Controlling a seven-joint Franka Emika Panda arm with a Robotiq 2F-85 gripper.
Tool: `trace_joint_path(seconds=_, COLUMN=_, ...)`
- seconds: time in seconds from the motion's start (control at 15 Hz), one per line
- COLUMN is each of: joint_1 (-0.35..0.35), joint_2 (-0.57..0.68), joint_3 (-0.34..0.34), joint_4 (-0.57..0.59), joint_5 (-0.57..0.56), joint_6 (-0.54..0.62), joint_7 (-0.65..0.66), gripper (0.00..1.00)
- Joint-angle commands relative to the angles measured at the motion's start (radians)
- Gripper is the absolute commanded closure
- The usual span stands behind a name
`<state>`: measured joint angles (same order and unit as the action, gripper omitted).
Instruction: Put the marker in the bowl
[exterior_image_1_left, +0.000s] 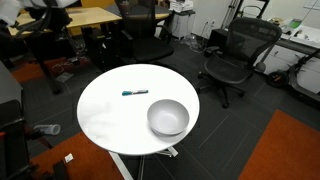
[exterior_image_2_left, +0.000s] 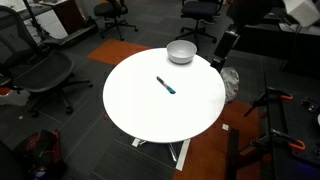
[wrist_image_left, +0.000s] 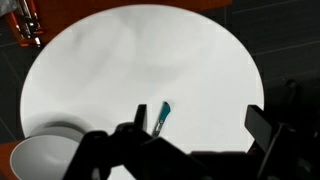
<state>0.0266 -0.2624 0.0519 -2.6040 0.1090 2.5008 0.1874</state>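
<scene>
The teal-green marker (exterior_image_1_left: 134, 93) lies flat on the round white table (exterior_image_1_left: 110, 115), apart from the light grey-white bowl (exterior_image_1_left: 168, 117), which is empty near the table's edge. Both also show in an exterior view, the marker (exterior_image_2_left: 165, 86) near the table's middle and the bowl (exterior_image_2_left: 181, 51) at the far edge. In the wrist view my gripper (wrist_image_left: 200, 125) is open and empty, well above the table. The marker (wrist_image_left: 161, 118) lies just inside its left finger in the picture, and the bowl (wrist_image_left: 40, 160) is at lower left.
Black office chairs (exterior_image_1_left: 235, 55) (exterior_image_2_left: 40, 72) stand around the table, with desks (exterior_image_1_left: 95, 17) behind. An orange carpet patch (exterior_image_1_left: 285, 150) lies beside the table. The dark upright shape near the bowl in an exterior view is my own gripper, above the table.
</scene>
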Motion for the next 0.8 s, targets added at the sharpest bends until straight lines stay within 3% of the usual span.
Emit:
trace_joint_path(seconds=0.0, joint_1=-0.023, joint_2=0.152, joint_3=0.041, joint_4=0.081, joint_5=-0.067, joint_6=0.083, joint_7=0.136, gripper=0.00)
trace_joint_path(seconds=0.4, joint_1=-0.004, joint_2=0.358, joint_3=0.007, joint_4=0.228, joint_5=-0.224, joint_6=0.134, joint_7=0.368, gripper=0.00)
trace_joint_path(seconds=0.73, joint_1=0.032, joint_2=0.496, joint_3=-0.053, joint_4=0.351, joint_5=-0.246, joint_6=0.124, joint_7=0.425, gripper=0.00)
